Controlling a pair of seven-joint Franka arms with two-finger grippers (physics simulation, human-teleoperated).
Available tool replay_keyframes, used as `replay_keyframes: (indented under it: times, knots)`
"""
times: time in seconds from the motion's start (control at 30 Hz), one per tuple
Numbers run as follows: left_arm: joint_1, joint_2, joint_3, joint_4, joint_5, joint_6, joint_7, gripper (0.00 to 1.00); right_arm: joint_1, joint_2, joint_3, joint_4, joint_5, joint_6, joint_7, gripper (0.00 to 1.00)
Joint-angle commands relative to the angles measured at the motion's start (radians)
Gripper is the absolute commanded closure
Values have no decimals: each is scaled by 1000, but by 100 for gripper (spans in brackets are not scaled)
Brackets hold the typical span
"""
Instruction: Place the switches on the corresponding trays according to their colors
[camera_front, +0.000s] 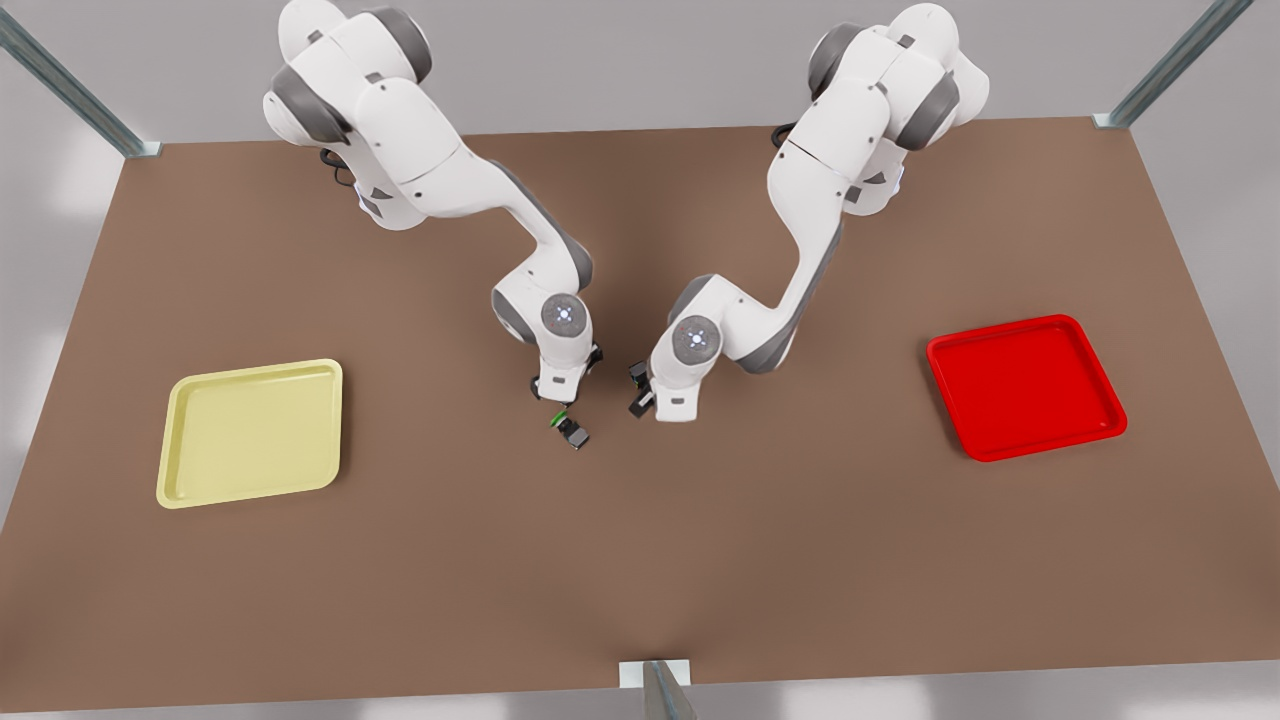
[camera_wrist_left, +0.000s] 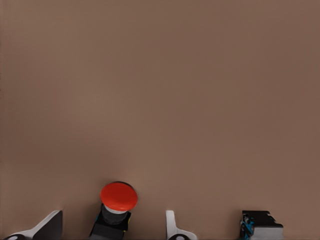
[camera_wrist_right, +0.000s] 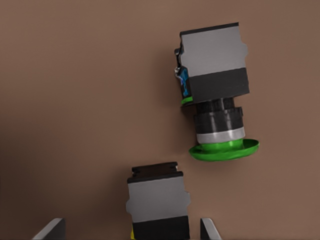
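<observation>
The red switch (camera_wrist_left: 118, 197) lies on its side on the table between the open fingers of my left gripper (camera_wrist_left: 111, 224), untouched by either finger. That gripper (camera_front: 640, 395) is low over the table at the front view's centre right. A grey-bodied switch (camera_wrist_right: 157, 202) with a sliver of yellow at its lower end lies between the open fingers of my right gripper (camera_wrist_right: 131, 227). This gripper (camera_front: 562, 396) is at the front view's centre left. The yellow tray (camera_front: 252, 432) lies far to the front view's left, and the red tray (camera_front: 1025, 385) far to its right.
A green-capped switch (camera_wrist_right: 217, 105) lies on its side close to my right gripper, also seen as the green-capped switch (camera_front: 570, 429) on the table. Another grey switch body (camera_wrist_left: 260, 227) sits beside my left gripper. Brown table (camera_front: 640, 560) spreads all around.
</observation>
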Motion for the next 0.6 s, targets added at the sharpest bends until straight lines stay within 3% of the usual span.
replay_keyframes:
  times: [0.0, 0.2, 0.27, 0.43, 0.57]
  knots:
    - [-1, -1, -9, 1, 2, -44, -142, 0, 0, 3, -1, 1, 2, 18, 45, 0]
    - [-19, 8, -10, 2, 2, -24, -136, 0, 0, 8, -10, 1, 2, 18, 39, 2]
    - [-30, 16, -10, 2, 0, -24, -77, 0, 0, 8, -10, 2, 2, 18, 37, 20]
    - [-35, 37, -12, 2, -1, 3, 45, 0, -4, 6, -10, 4, 2, 17, 36, 34]
    - [-59, 44, -10, 2, -3, 0, 252, 0, -6, 6, -10, 4, 2, 17, 36, 58]
